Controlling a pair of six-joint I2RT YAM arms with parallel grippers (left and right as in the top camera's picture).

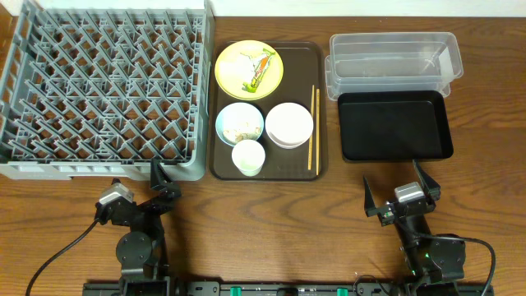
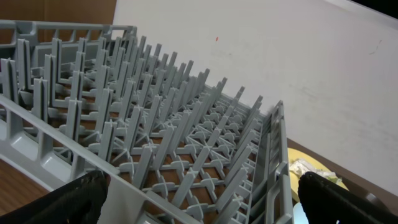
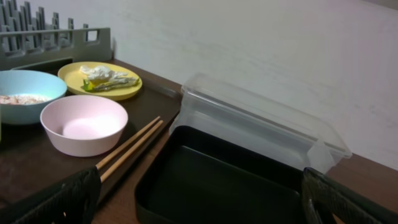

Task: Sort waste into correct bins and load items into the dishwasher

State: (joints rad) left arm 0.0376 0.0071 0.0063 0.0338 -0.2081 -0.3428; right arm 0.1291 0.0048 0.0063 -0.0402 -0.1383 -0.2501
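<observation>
The yellow plate holds crumpled white paper and a greenish-orange scrap. The light blue bowl holds rice grains. The small pink bowl, white cup and chopsticks lie beside them. The grey dish rack is at the left. The clear tub and black tray are at the right. My left gripper is open and empty in front of the rack. My right gripper is open and empty in front of the black tray.
The dishes all sit on a dark brown serving tray between the rack and the bins. Both arms' bases stand at the table's front edge. A pale wall runs behind the table.
</observation>
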